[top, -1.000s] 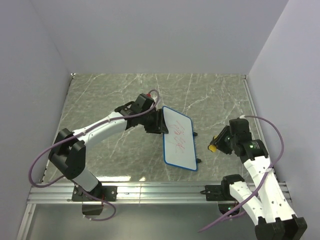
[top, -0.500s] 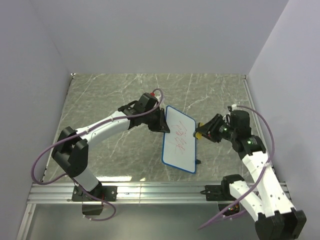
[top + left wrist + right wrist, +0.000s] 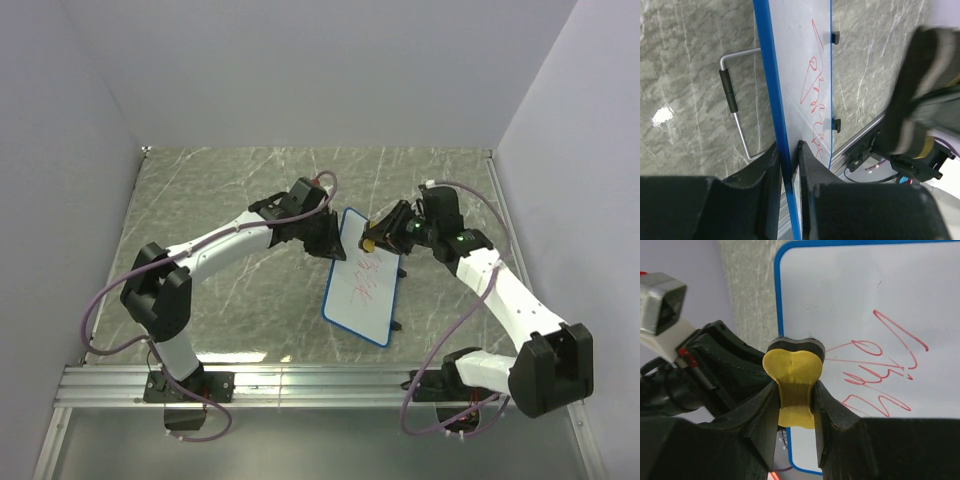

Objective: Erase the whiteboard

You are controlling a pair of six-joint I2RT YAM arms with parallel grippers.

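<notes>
Marbled grey tabletop [image 3: 220, 180] bears one blue-framed white whiteboard [image 3: 360, 295], edge clamped between left fingers [image 3: 762, 175]; right fingers [image 3: 762, 410] pinch one yellow eraser [image 3: 792, 372].

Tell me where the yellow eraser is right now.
Near the centre of the top view, the yellow eraser is pinched in the right gripper over the whiteboard's far end, just right of the left gripper clamping that board's edge.

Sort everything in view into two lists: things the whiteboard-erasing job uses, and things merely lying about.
In use: whiteboard, red scribbles, yellow eraser, left end effector clamping the board's edge, right end effector holding the eraser.
Just there: marble table, metal rail, purple cables.
</notes>
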